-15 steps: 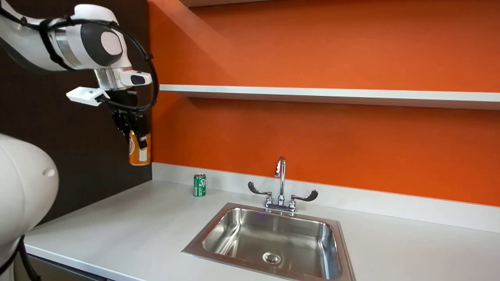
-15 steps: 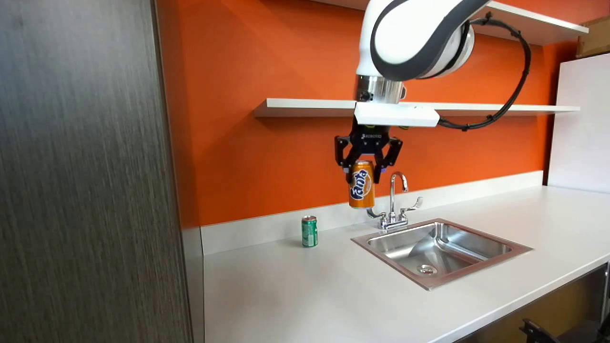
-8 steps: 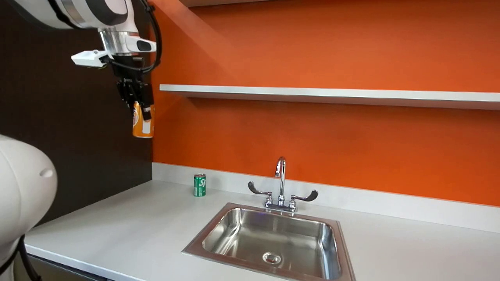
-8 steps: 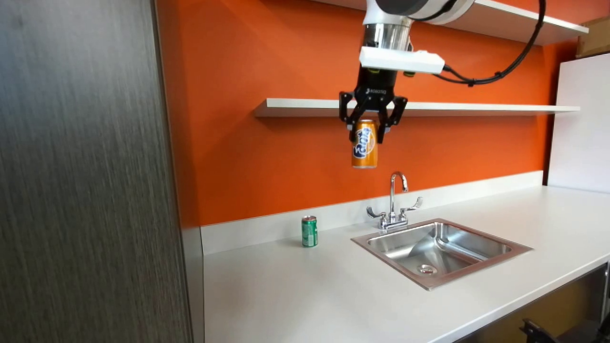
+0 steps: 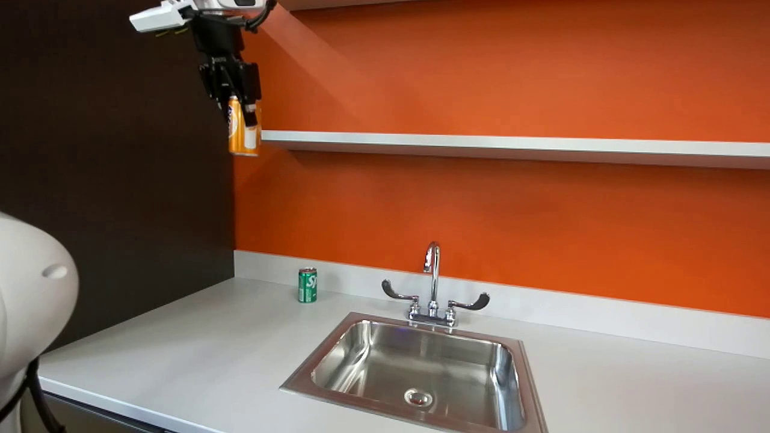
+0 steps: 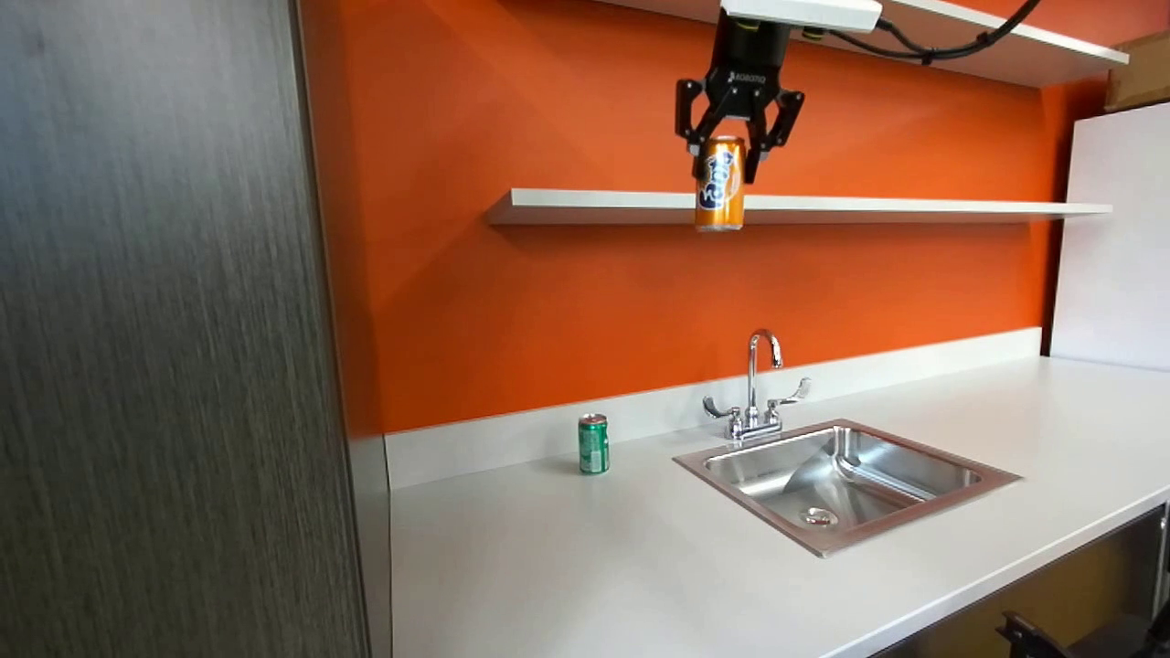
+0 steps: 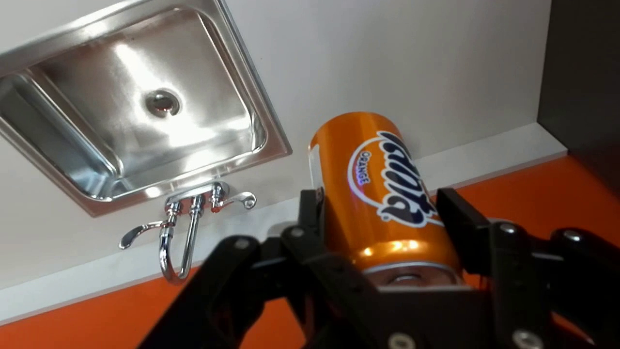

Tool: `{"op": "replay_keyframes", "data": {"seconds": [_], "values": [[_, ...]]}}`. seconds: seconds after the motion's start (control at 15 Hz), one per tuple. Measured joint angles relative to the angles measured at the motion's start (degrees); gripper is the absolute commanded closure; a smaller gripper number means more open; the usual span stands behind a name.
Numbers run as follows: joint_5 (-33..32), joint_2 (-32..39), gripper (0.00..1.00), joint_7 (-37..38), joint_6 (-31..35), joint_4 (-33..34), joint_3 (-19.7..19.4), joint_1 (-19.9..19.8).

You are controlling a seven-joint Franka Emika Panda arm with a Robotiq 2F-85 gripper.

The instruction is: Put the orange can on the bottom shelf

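My gripper [image 5: 239,117] is shut on the orange can [image 5: 243,142], a Fanta can held nearly upright. In an exterior view the gripper [image 6: 725,174] has one finger on each side of the can [image 6: 720,208]. In the wrist view the jaws [image 7: 380,198] grip the can [image 7: 368,194] near its silvery top, which is partly hidden. The bottom shelf [image 5: 511,142] is the long white board on the orange wall. In both exterior views the can overlaps the shelf [image 6: 585,203] in the picture, its base about level with the shelf's underside. The depth gap cannot be told.
An upper white shelf [image 6: 1069,55] is above. A green can [image 5: 307,285] stands on the counter near the backsplash. A steel sink [image 6: 777,523] with a faucet [image 5: 434,270] is set in the counter. A dark panel [image 5: 120,168] stands beside the arm.
My gripper and the orange can have risen from below the shelf to about its height. They have also shifted a little to the right in both exterior views. The grip looks unchanged.
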Motion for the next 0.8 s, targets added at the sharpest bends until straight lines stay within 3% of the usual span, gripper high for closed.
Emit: {"op": "replay_keyframes", "data": {"seconds": [0.8], "values": [[-7.2,21.9,0.62,-0.4,-4.3,31.4,1.9,-0.6]]}}
